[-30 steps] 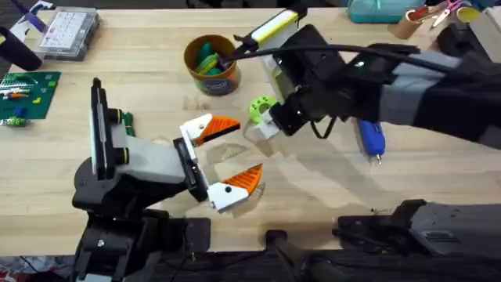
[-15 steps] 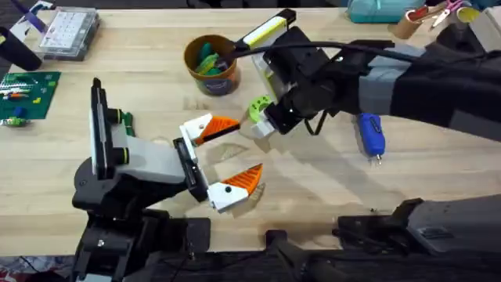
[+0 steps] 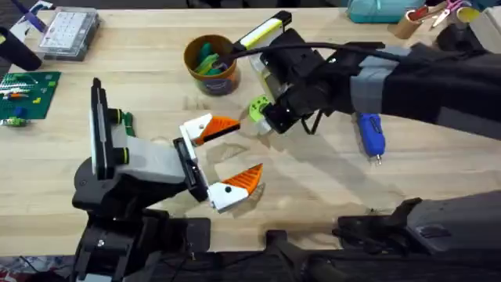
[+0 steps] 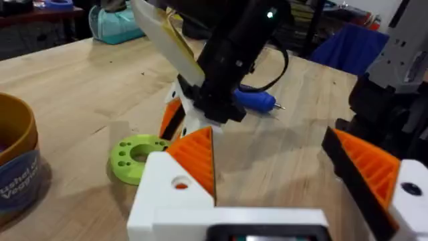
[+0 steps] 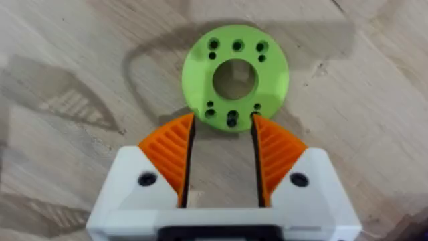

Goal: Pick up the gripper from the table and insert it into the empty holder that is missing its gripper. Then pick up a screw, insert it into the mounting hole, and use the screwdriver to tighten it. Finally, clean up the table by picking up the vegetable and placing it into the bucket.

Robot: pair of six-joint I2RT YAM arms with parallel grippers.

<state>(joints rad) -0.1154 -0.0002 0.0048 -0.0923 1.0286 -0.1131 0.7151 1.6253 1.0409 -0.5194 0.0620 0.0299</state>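
Right wrist view: the right gripper's [image 5: 221,137] orange ribbed fingers [image 5: 169,150] stand narrowly parted and hold nothing, their tips at the near edge of the green disc, which lies flat on the desk [image 5: 80,60], centre hole facing up. Overhead, the disc [image 3: 257,106] sits just beside the bucket [image 3: 210,65], whose blue label cannot be read. The screwdriver [image 3: 371,135] lies farther from the bucket, long axis running away from the arms' bases, bit towards them. The left gripper [image 3: 233,153] is spread wide, empty.
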